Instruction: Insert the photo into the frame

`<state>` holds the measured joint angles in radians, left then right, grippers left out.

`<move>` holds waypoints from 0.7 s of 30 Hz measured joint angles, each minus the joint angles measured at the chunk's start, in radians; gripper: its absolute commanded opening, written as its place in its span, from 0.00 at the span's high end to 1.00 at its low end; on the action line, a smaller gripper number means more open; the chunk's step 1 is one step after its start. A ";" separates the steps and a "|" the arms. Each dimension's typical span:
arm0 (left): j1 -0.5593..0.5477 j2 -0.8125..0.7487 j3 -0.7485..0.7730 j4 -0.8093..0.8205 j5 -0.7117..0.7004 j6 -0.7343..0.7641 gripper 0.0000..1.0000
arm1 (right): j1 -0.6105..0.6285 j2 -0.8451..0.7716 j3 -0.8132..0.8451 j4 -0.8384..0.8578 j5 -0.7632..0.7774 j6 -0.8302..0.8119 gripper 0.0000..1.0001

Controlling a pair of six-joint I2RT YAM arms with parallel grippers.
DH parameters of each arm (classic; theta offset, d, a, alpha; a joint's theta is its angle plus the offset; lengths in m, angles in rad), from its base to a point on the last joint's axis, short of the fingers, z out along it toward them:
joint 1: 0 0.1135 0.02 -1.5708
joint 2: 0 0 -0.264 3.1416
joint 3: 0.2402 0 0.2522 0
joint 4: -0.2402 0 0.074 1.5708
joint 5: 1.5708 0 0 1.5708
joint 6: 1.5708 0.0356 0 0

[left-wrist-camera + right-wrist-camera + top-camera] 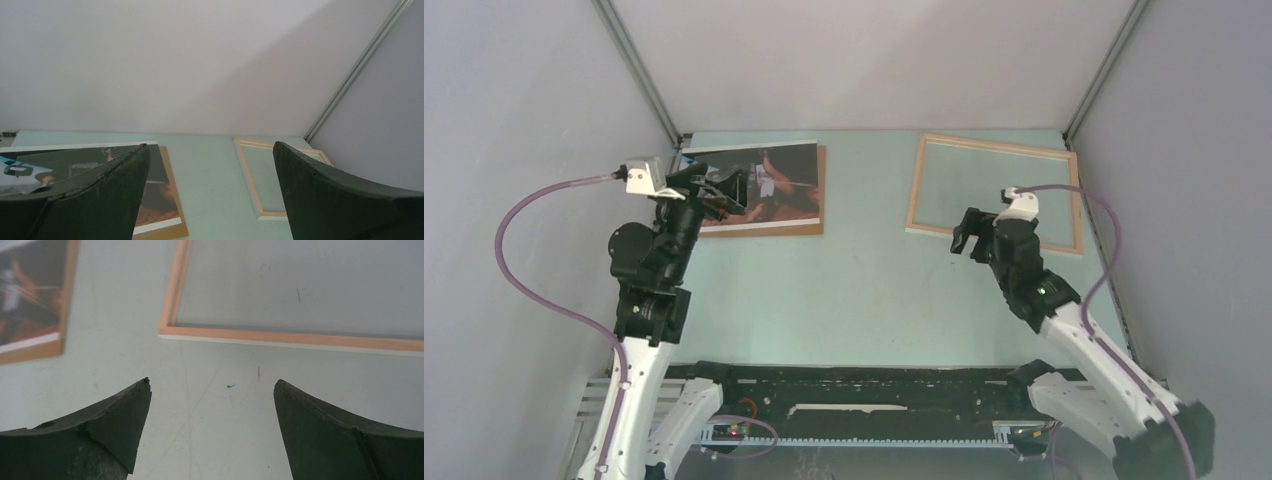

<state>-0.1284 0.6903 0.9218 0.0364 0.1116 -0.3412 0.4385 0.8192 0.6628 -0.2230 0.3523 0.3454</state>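
Surface: pale green, scuffed, walled in by plain light panels on the left, far and right sides.

Photo: at the far left of the surface, lying flat and picture side up, white border along its near and far edges; outside the frame. Seen also from the left wrist and, at the upper left corner, from the right wrist.

Backing board: brown, flat under the photo, a thin strip showing past the photo's near and right edges.

Frame: thin light wood, flat at the far right of the surface, well apart from the photo, with bare surface between them. Pale green surface showing through the pane.

Left pincer: spread wide, pinching nothing. Raised over the left part of the photo and tilted toward the far wall; in the wrist view the left fingertip overlaps the photo and the right one the frame's near end.

Right pincer: spread wide, pinching nothing. Pointed down at bare surface just on the near side of the frame's near rail, by its left half; in the wrist view both fingertips clear of the rail.

Cables: purple, one looping out from each arm.
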 measured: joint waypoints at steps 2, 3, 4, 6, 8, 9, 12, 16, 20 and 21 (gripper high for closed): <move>0.000 0.015 0.000 0.000 0.009 -0.007 0.00 | -0.032 0.105 0.018 0.022 -0.021 -0.017 0.00; 0.000 0.026 0.000 0.000 0.017 -0.011 0.00 | -0.050 0.158 0.034 0.026 -0.029 -0.021 0.00; 0.000 0.034 0.000 0.000 0.023 -0.018 0.00 | -0.069 0.204 0.051 0.027 -0.039 -0.022 0.00; 0.000 0.051 0.000 -0.003 0.032 -0.028 0.00 | -0.128 0.312 0.112 0.023 -0.077 -0.013 0.01; 0.000 0.069 0.000 -0.012 0.043 -0.042 0.00 | -0.196 0.423 0.196 0.019 -0.118 0.003 0.02; 0.001 0.079 0.000 -0.018 0.050 -0.050 0.00 | -0.224 0.478 0.243 0.016 -0.143 0.008 0.03; 0.001 0.109 0.000 -0.034 0.069 -0.077 0.00 | -0.290 0.655 0.401 -0.010 -0.219 0.016 0.10; 0.001 0.143 0.003 -0.070 0.101 -0.105 0.00 | -0.338 0.896 0.599 -0.092 -0.328 0.009 0.10; 0.001 0.178 0.015 -0.106 0.129 -0.130 0.00 | -0.353 1.052 0.672 -0.193 -0.390 -0.002 0.10; 0.001 0.183 0.016 -0.110 0.135 -0.135 0.00 | -0.351 1.072 0.672 -0.226 -0.393 0.004 0.10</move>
<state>-0.1276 0.8734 0.9375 -0.0734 0.2470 -0.4763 0.0872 1.8912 1.3346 -0.4492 -0.0402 0.3492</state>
